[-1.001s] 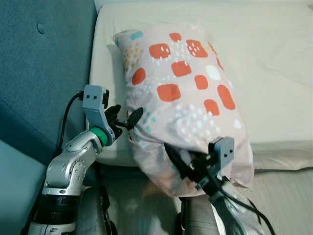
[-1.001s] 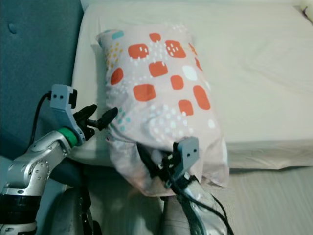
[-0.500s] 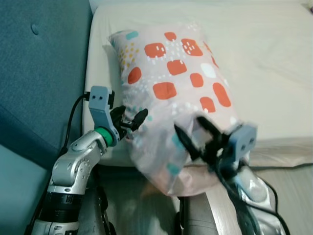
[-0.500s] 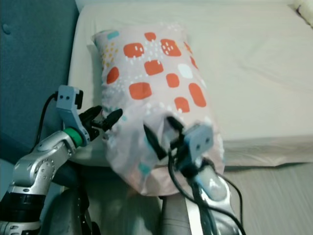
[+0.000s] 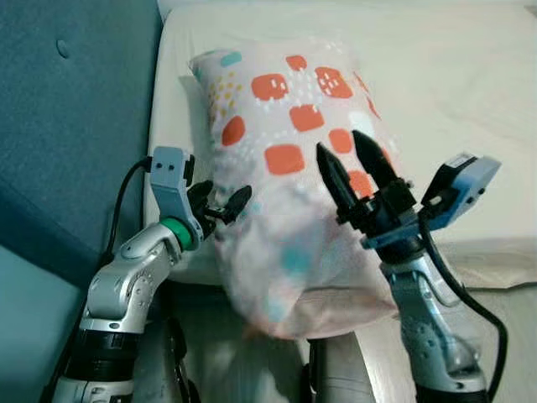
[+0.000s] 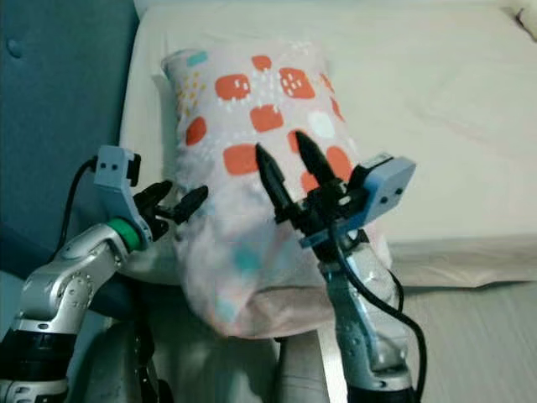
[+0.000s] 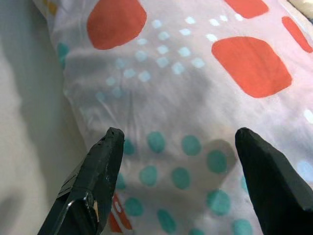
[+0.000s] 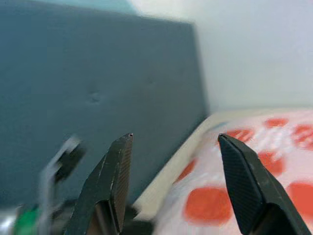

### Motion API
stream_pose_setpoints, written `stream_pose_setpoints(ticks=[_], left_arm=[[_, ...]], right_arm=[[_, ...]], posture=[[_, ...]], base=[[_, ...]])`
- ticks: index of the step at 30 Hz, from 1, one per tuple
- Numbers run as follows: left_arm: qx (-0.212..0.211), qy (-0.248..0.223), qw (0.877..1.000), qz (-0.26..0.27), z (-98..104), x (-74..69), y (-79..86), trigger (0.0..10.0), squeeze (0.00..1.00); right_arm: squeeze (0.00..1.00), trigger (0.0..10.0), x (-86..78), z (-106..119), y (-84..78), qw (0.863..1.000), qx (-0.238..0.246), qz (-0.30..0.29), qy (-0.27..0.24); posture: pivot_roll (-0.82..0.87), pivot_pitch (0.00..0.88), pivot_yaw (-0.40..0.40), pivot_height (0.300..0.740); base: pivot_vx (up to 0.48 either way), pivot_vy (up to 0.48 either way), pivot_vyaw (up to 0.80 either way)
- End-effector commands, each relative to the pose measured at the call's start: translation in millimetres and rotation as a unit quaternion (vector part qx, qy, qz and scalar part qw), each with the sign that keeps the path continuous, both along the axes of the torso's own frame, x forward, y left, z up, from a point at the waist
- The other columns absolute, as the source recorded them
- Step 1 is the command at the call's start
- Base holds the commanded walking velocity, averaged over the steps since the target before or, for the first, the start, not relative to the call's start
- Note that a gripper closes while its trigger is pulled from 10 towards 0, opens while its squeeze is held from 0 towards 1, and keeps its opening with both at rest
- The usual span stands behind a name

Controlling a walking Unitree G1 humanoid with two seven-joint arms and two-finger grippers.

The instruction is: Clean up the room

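A pale pillow (image 5: 294, 134) with orange squares and teal dots lies lengthwise on the bed, its near end sagging over the mattress edge. My left gripper (image 5: 222, 198) is open at the pillow's left side, close to the fabric; in the left wrist view its fingers (image 7: 105, 161) straddle the teal-dotted cloth (image 7: 195, 73). My right gripper (image 5: 342, 149) is raised in front of the pillow's near half, open, fingertips pointing up, with nothing between them. The right wrist view looks between its fingers (image 8: 239, 171) at the headboard (image 8: 98, 73) and the pillow (image 8: 234, 196).
The bed's cream sheet (image 5: 470, 84) stretches to the right of the pillow. A teal padded headboard (image 5: 75, 126) rises on the left. Pale wooden floor (image 5: 503, 336) shows at the lower right, below the mattress edge.
My right gripper has come up from the pillow's near end and swung upward, open. The pillow's near end has slumped. The left gripper has hardly moved.
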State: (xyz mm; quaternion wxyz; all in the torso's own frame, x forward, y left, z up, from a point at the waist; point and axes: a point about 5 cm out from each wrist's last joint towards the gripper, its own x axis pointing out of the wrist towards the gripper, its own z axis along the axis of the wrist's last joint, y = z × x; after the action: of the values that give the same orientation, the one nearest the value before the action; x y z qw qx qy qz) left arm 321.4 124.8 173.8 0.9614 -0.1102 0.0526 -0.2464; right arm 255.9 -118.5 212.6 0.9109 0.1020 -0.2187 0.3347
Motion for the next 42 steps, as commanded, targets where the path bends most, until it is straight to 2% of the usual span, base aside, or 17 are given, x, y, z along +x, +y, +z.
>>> stream_pose_setpoints(ticks=[1, 5, 8, 9, 10, 12, 13, 14, 16, 20, 29, 30, 32, 33, 38, 39, 42], left_arm=[[0.007, 0.008, 1.0, 0.0, -5.8, -2.5, 0.8, 10.0, 0.0], [0.006, 0.008, 1.0, 0.002, -5.7, -2.8, 2.1, 10.0, 0.0], [0.007, 0.012, 1.0, 0.001, -7.7, -4.0, 2.8, 10.0, 0.0], [0.008, 0.014, 1.0, -0.002, -9.1, -4.5, 2.0, 10.0, 0.0], [0.008, 0.014, 1.0, -0.002, -9.1, -4.5, 2.0, 10.0, 0.0], [0.007, 0.015, 1.0, -0.011, -9.3, -2.9, -2.7, 10.0, 0.0], [0.007, 0.015, 1.0, -0.011, -9.3, -2.9, -2.7, 10.0, 0.0], [0.006, 0.014, 1.0, -0.014, -8.6, -1.7, -4.8, 10.0, 0.0], [0.005, 0.012, 1.0, -0.015, -7.3, -0.2, -6.7, 10.0, 0.0], [0.014, 0.013, 1.0, -0.014, -6.4, 1.7, -8.3, 10.0, 0.0], [-0.009, 0.084, 0.996, 0.01, -29.6, -1.3, -5.5, 10.0, 0.0], [-0.026, 0.103, 0.994, 0.013, -34.9, -2.5, -5.2, 10.0, 0.0], [-0.038, 0.114, 0.993, 0.012, -37.6, -3.6, -5.3, 10.0, 0.0], [-0.045, 0.116, 0.992, 0.006, -37.1, -6.9, -4.1, 10.0, 0.0], [-0.045, 0.113, 0.993, 0.001, -35.8, -9.7, -2.2, 10.0, 0.0], [-0.048, 0.115, 0.992, -0.005, -35.3, -11.6, -2.1, 10.0, 0.0], [-0.06, 0.122, 0.991, -0.024, -33.4, -16.6, -3.5, 10.0, 0.0]], right_arm=[[0.0, 10.0, -6.2, -26.6, -1.5, 0.998, -0.027, -0.007, 0.05], [0.0, 10.0, -19.9, -57.0, -12.2, 0.993, -0.045, -0.053, 0.097], [0.0, 10.0, -25.0, -69.3, -37.9, 0.978, -0.049, -0.172, 0.105], [0.0, 10.0, -22.5, -67.1, -59.8, 0.959, -0.045, -0.263, 0.092], [0.0, 10.0, -22.5, -67.1, -59.8, 0.959, -0.045, -0.263, 0.092], [0.0, 10.0, -15.5, -55.0, -119.2, 0.892, -0.053, -0.447, 0.047], [0.0, 10.0, -15.5, -55.0, -119.2, 0.892, -0.053, -0.447, 0.047], [0.0, 10.0, -13.7, -50.2, -140.0, 0.867, -0.054, -0.493, 0.038], [0.0, 10.0, -7.9, -46.1, -159.6, 0.851, -0.047, -0.522, 0.035], [0.0, 10.0, 19.8, -49.9, -190.9, 0.847, -0.024, -0.524, 0.09], [0.0, 10.0, 50.4, -88.8, -190.4, 0.855, -0.075, -0.471, 0.203], [1.0, 10.0, 56.0, -95.7, -184.0, 0.873, -0.071, -0.428, 0.224], [1.0, 10.0, 60.5, -99.8, -178.4, 0.887, -0.063, -0.389, 0.238], [1.0, 10.0, 66.9, -95.4, -167.6, 0.921, 0.007, -0.309, 0.239], [1.0, 10.0, 71.9, -90.5, -157.8, 0.939, 0.083, -0.227, 0.244], [0.0, 10.0, 73.4, -95.3, -152.8, 0.937, 0.098, -0.208, 0.263], [0.0, 10.0, 75.9, -107.2, -143.6, 0.929, 0.116, -0.179, 0.301]], posture=[[-0.11, 0.136, 0.076, 0.565], [-0.12, 0.148, 0.077, 0.565], [-0.13, 0.151, 0.082, 0.565], [-0.14, 0.151, 0.086, 0.565], [-0.14, 0.151, 0.086, 0.565], [-0.15, 0.143, 0.097, 0.565], [-0.15, 0.143, 0.097, 0.565], [-0.15, 0.14, 0.101, 0.565], [-0.15, 0.137, 0.105, 0.565], [-0.12, 0.133, 0.101, 0.565], [-0.09, 0.164, 0.091, 0.565], [-0.09, 0.184, 0.088, 0.565], [-0.09, 0.187, 0.087, 0.565], [-0.07, 0.204, 0.081, 0.565], [-0.06, 0.213, 0.082, 0.565], [-0.06, 0.218, 0.085, 0.565], [-0.05, 0.221, 0.087, 0.565]], base=[[0.0, 0.0, 0.0], [0.0, 0.0, 0.0], [0.0, 0.0, 0.0], [0.0, 0.0, 0.0], [0.0, 0.0, 0.0], [0.0, 0.0, 0.0], [0.0, 0.0, 0.0], [0.0, 0.0, 0.0], [0.0, 0.0, 0.0], [0.0, 0.0, 0.0], [0.0, 0.0, 0.0], [0.0, 0.0, 0.0], [0.0, 0.0, 0.0], [0.0, 0.0, 0.0], [0.0, 0.0, 0.0], [0.0, 0.0, 0.0], [0.0, 0.0, 0.0]])
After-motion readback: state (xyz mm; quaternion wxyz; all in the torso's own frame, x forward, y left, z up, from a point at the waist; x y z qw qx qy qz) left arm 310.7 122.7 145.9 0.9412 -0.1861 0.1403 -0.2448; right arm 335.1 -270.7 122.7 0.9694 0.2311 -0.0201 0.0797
